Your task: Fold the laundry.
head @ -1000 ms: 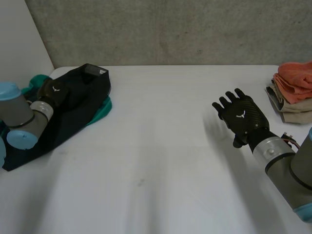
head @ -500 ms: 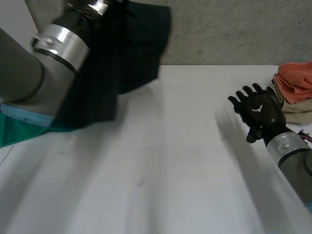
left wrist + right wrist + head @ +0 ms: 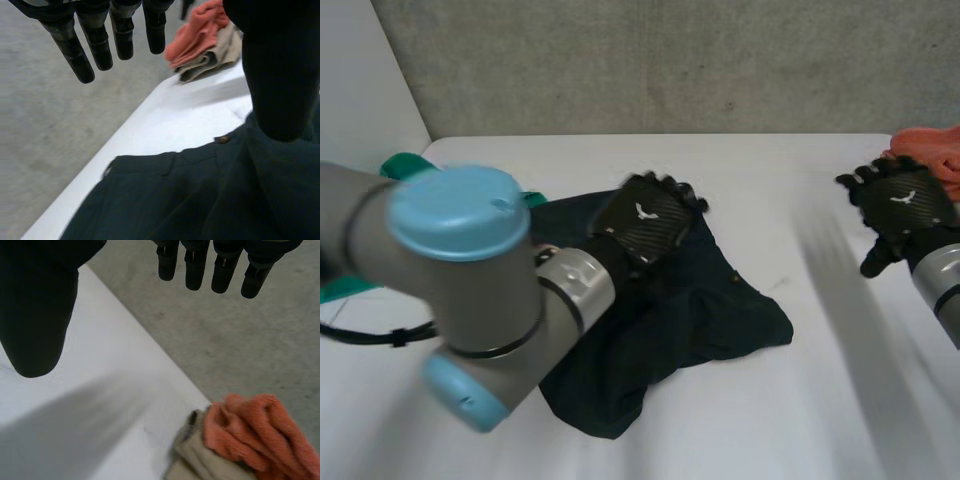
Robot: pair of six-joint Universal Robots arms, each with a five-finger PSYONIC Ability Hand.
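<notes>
The white table [image 3: 770, 190] carries everything. The left arm [image 3: 450, 290], grey with a light-blue cap, reaches out over it. A dark garment [image 3: 690, 320] lies rumpled in the middle of the table, under the left hand [image 3: 650, 215]. In the left wrist view that hand's fingers [image 3: 122, 37] are straight and slightly apart, well away from the thumb and lifted off the cloth, so they hold nothing. The garment's banded edge [image 3: 165, 165] lies below the fingertips.

The right hand [image 3: 900, 205] hovers over bare table, well apart from the garment. Its fingers [image 3: 195, 270] are straight and side by side, away from the thumb and empty.

A stack of folded cloths [image 3: 235, 445], orange on beige, sits near the right fingertips at the table's edge. A teal cloth [image 3: 400, 165] lies behind the left arm, far from the fingers of both hands. A small brass button [image 3: 222, 138] shows on the garment's band, just beside the left thumb.
</notes>
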